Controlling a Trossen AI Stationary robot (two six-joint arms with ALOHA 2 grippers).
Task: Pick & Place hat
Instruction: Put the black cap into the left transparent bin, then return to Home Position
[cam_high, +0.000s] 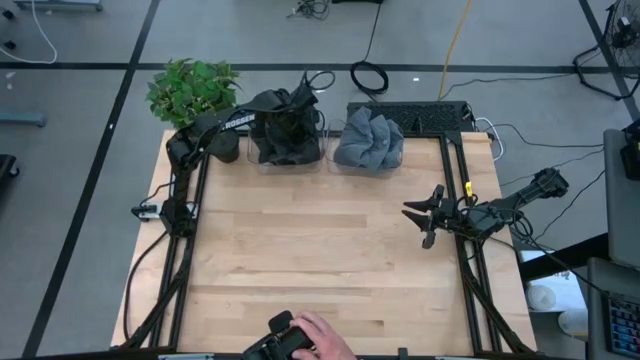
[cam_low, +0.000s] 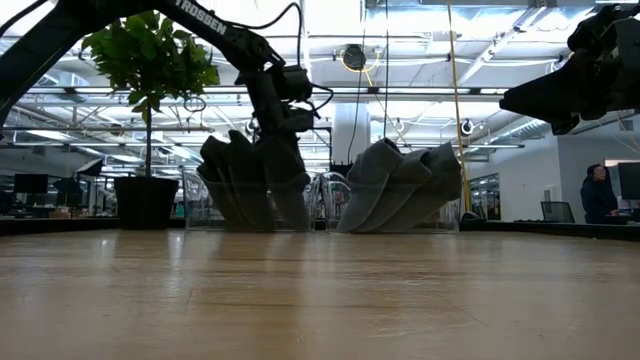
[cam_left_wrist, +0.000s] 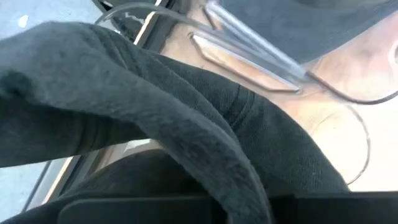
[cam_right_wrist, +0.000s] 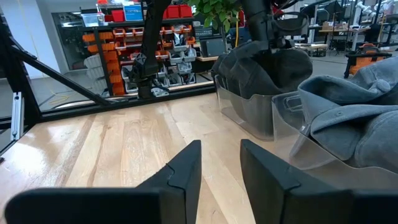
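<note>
Wooden bench (cam_high: 320, 250), potted plant (cam_high: 192, 92) at far left corner. Two clear bins along far edge: dark hats (cam_high: 287, 125) in left bin, grey hats (cam_high: 369, 142) in right. Left tool (cam_high: 300, 108) down in dark pile, clamped on dark hat fabric. Right tool (cam_high: 425, 222) hovers near right edge, fingers partly apart, empty

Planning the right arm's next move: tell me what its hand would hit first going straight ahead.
Judging by the high view, the right hand, fingers apart, points across bare table toward the left side of the rig. Probably that side first; depth is uncertain.
</note>
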